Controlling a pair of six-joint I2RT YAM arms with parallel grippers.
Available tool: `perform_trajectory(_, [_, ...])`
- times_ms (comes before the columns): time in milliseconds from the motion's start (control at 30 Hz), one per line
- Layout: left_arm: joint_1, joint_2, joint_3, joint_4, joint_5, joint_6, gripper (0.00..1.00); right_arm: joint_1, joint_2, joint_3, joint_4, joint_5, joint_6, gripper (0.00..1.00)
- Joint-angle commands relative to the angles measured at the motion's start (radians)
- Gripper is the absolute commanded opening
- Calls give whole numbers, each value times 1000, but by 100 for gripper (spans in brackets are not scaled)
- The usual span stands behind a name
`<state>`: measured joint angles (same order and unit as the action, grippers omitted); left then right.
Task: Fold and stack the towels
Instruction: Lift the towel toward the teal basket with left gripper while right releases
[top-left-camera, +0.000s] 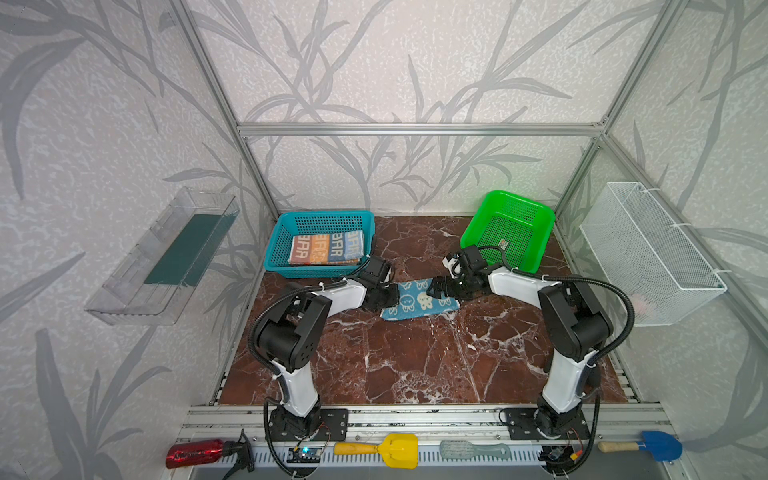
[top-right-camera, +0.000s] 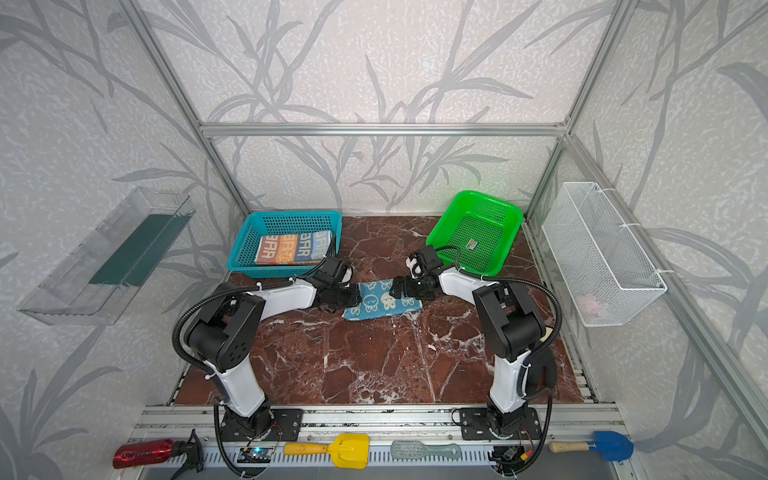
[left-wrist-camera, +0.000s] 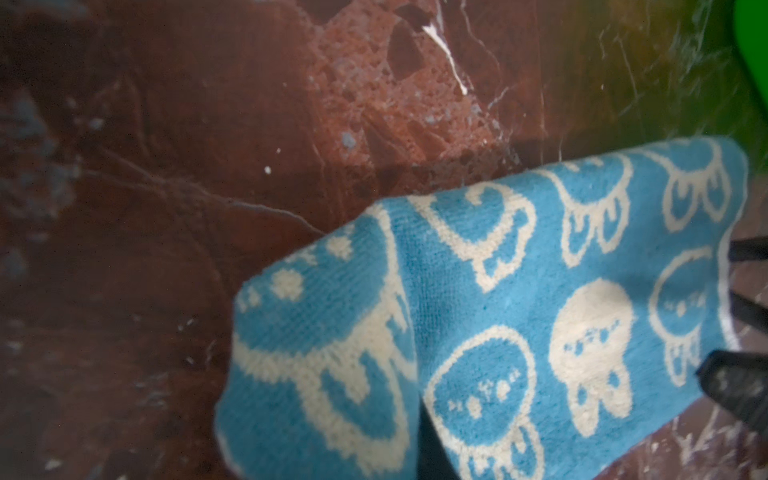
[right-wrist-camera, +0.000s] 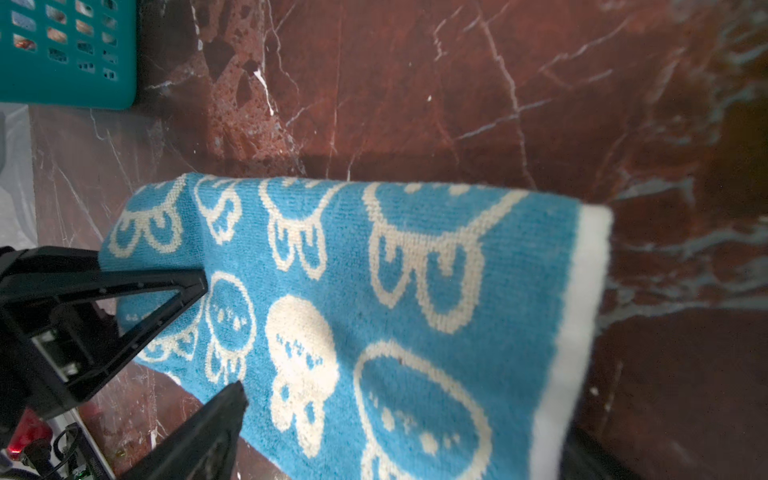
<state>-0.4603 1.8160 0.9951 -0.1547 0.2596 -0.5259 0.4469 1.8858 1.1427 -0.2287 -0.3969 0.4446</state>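
Observation:
A teal-blue towel with white bunnies (top-left-camera: 419, 305) (top-right-camera: 384, 305) lies folded over in a strip on the red marble table, seen in both top views. My left gripper (top-left-camera: 392, 296) (left-wrist-camera: 428, 453) is shut on its left end, and one finger shows plainly on top of the cloth. At the towel's other end my right gripper (top-left-camera: 434, 287) (right-wrist-camera: 407, 415) stands wide open, one finger on each side of the cloth (right-wrist-camera: 415, 270). The striped towel with letters (top-left-camera: 326, 248) (top-right-camera: 293, 248) lies folded in the teal basket (top-left-camera: 320, 219).
A green basket (top-left-camera: 509, 199) leans at the back right, close behind my right wrist. A white wire basket (top-left-camera: 648, 249) hangs on the right wall and a clear tray (top-left-camera: 162, 257) on the left wall. A red bottle, scoops and a brush lie along the front rail.

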Motion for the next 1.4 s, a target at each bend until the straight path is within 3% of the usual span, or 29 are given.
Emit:
perform_trajectory(0, [-6,42,26,-179,-27,19,1,8,38,-9,-47,-12,7,99])
perform_trajectory(400, [-4,73,469,-597,-182,119,0,-45,21,88,-86,-56,-42,99])
perform_trajectory(867, [20,342,1179,-1017,-350,343,0,-47,-10,242,-91,-102,-89,99])
perform_trajectory(1000, [57,451,1441,-1160,-364,416,0,-48,-12,290,-122,-90,-103,99])
perform_trajectory(1367, [232,413,1570,-1117,-269,494,0,-31,97,473,-146,-143,-93,99])
